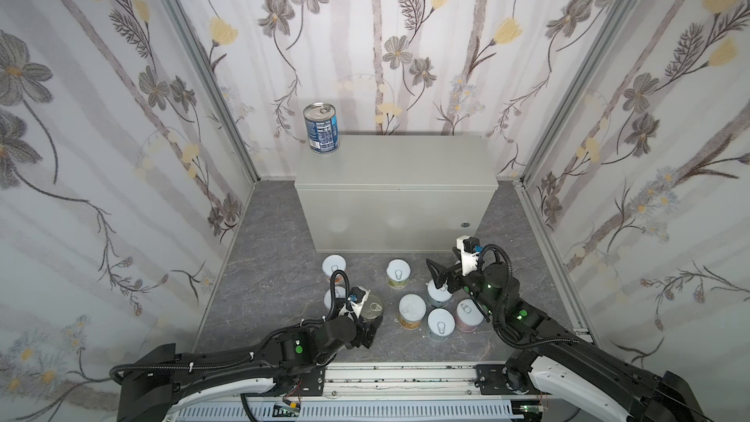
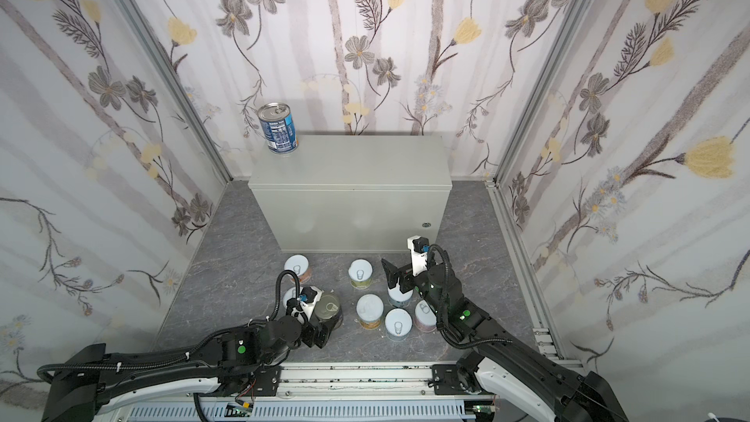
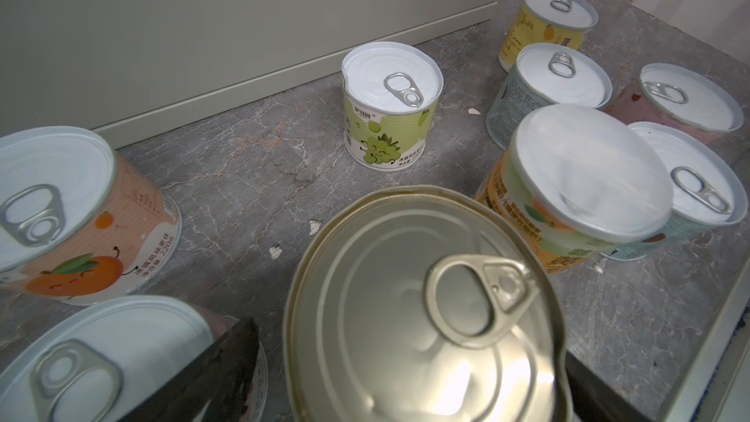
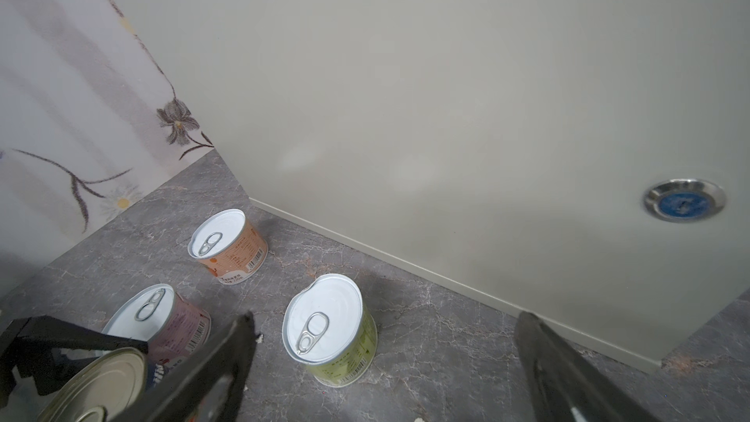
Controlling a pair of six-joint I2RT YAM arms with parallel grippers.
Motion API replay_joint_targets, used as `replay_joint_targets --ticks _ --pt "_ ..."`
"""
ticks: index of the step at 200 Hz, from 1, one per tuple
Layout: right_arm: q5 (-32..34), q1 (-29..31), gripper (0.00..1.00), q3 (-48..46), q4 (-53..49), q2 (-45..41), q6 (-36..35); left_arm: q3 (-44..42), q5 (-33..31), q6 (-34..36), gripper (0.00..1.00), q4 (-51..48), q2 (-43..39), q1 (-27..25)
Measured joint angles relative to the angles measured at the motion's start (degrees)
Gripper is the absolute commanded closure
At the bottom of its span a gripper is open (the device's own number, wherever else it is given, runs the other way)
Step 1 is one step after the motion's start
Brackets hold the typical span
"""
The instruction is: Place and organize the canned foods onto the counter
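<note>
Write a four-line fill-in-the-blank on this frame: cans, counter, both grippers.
1. The counter has exactly ____ can on top.
2. The left gripper straddles the metal-lidded can with its jaws ____.
3. The green-labelled can stands on the ____.
4. The right gripper holds ____.

Missing words: one; open; floor; nothing.

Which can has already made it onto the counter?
The tall dark-blue can with the bare metal lid, upright at the back-left corner of the counter. All the other cans are down on the dark floor.
</note>
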Motion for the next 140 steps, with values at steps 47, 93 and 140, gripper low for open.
replay_joint_targets --ticks 47,93,140 --pt "-9.38 1.33 0.00 -0.70 1.03 -0.63 -4.22 -0.26 -2.16 1.49 0.02 5.73 4.35 0.00" --pt "-15.10 2.75 0.00 -1.42 1.29 -1.33 -8.52 -0.55 -2.89 2.62 0.06 10.62 8.22 0.00" --pt "-18.58 4.46 0.00 -1.31 0.17 -0.59 -12.41 -0.83 -2.89 2.97 0.07 13.62 10.21 0.02"
